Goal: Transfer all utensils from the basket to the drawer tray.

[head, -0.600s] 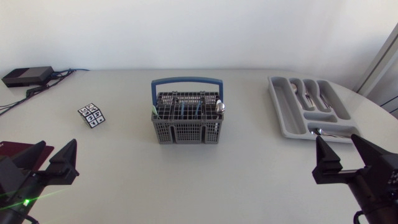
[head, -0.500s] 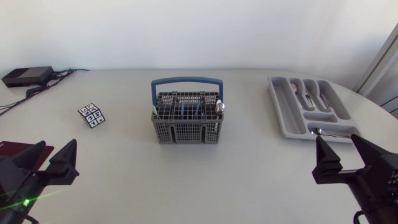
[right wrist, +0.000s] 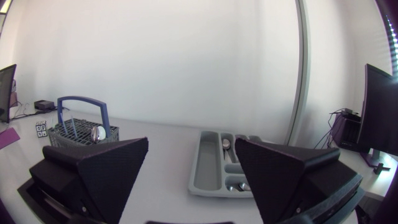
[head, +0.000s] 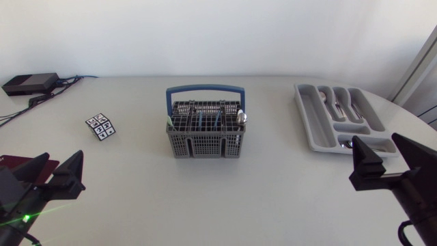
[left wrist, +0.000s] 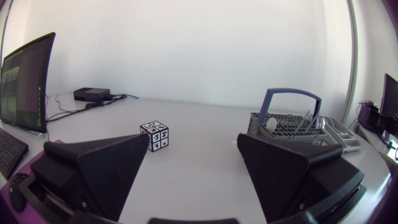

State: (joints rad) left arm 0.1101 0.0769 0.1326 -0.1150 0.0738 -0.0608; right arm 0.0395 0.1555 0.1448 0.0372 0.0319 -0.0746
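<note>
The grey cutlery basket (head: 204,134) with a blue handle stands mid-table and holds several utensils, among them a spoon (head: 240,117). At the right lies the grey drawer tray (head: 309,120) with spoons (head: 338,104) in its compartments. My left gripper (head: 51,172) hangs open and empty near the front left, well away from the basket. My right gripper (head: 390,158) is open and empty at the front right, just in front of the tray. In the left wrist view the basket (left wrist: 289,122) is far ahead of the open gripper (left wrist: 194,163). In the right wrist view the tray (right wrist: 208,167) lies ahead of the open gripper (right wrist: 193,167), with the basket (right wrist: 78,127) off to one side.
A small black-and-white marker cube (head: 101,126) sits left of the basket. A black box (head: 30,83) with cables is at the far left corner. A dark red flat object (head: 13,164) lies by my left gripper.
My right gripper has shifted slightly to the right and up, toward the tray's near end. My left gripper has stayed almost in place.
</note>
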